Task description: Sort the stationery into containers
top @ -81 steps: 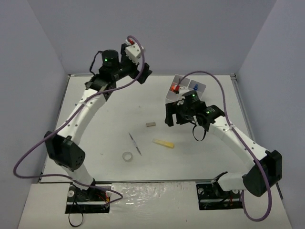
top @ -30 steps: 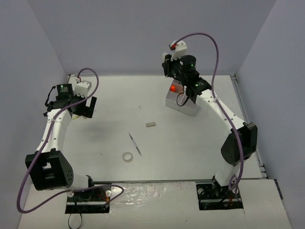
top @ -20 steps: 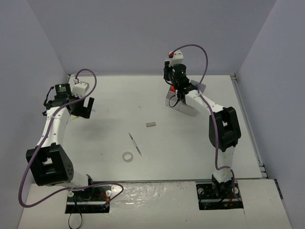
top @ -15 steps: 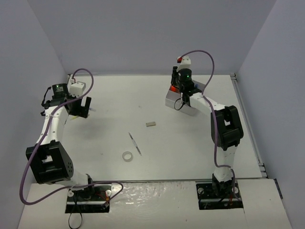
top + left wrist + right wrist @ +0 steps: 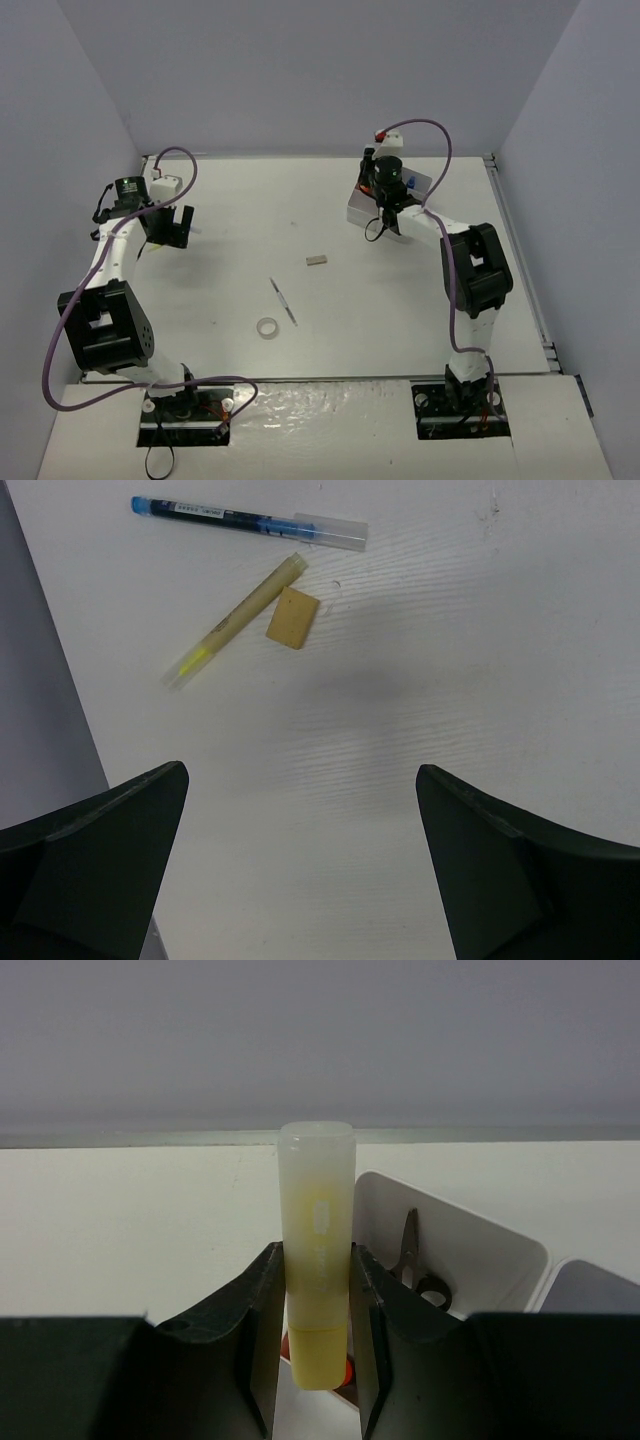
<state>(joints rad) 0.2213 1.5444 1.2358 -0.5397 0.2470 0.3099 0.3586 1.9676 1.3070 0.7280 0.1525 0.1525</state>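
Pinched upright: yellow bar (image 5: 317,1250), long axis in line with the fingers, clear cap end pointing out past the tips of the right gripper (image 5: 316,1290), narrowed on its lower half. Poised at the white tray (image 5: 480,1250) by the table's (image 5: 400,300) far edge, scissors (image 5: 410,1250) inside one compartment. Spread wide near the left edge: left gripper (image 5: 300,780), above a blue pen (image 5: 240,520) and tan eraser (image 5: 292,618).

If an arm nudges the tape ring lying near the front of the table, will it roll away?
Probably not: the tape ring lies flat, hole up, so it should slide rather than roll. Small and hollow, it likely weighs little and may skid easily.
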